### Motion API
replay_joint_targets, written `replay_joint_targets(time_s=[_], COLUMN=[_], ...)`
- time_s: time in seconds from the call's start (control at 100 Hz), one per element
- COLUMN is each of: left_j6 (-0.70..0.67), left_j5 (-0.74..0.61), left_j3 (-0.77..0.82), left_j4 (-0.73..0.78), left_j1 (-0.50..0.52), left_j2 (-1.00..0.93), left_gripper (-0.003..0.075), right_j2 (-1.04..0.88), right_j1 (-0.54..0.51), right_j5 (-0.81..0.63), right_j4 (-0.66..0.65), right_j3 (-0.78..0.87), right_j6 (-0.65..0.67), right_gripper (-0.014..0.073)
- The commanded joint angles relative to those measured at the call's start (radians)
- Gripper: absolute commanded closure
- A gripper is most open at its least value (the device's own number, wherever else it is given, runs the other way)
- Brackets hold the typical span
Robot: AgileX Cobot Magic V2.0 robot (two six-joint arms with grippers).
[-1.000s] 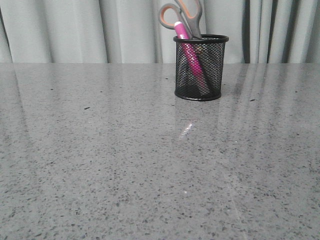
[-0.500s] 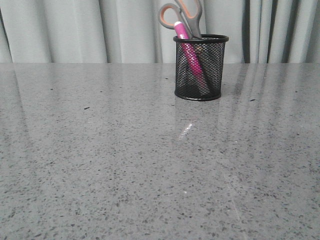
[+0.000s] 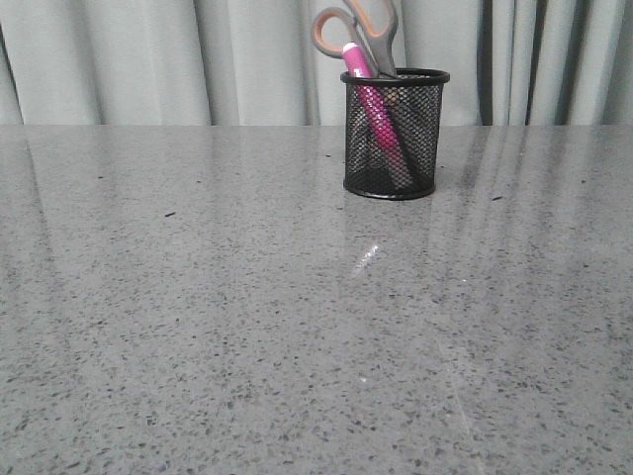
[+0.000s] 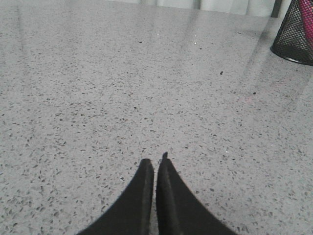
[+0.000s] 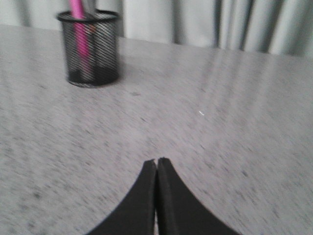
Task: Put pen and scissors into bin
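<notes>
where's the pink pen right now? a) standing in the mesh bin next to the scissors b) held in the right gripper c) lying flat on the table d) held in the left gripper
a: the pen leans inside the bin beside the scissors; both grippers are shut and empty.

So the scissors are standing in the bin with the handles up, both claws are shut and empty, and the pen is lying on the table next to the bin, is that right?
Not quite. The pen is not on the table; the front view shows it leaning inside the bin beside the scissors. The rest holds: handles up, and the left claw and right claw are shut and empty.
</notes>
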Motion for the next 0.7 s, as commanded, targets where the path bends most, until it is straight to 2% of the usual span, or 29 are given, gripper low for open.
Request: replay_joint_targets(time_s=[0.0, 0.1, 0.69], left_j6=[-0.008, -0.008, -0.008], left_j5=[-0.039, -0.039, -0.039], left_j3=[0.022, 0.022, 0.022], left_j4=[-0.018, -0.020, -0.020], left_j1=[0.005, 0.005, 0.005], left_j2=[-0.032, -0.032, -0.032], left_gripper=[0.0740, 0.0740, 0.0740], right_j2=[-0.027, -0.030, -0.030], right_j1=[-0.050, -0.090, -0.097], right_j5=[0.017, 0.097, 0.088], right_j4=[0.002, 0.002, 0.002], right_j3=[0.009, 0.009, 0.009], right_j6=[0.001, 0.001, 0.001], right_gripper=[0.0660, 0.0660, 0.0660])
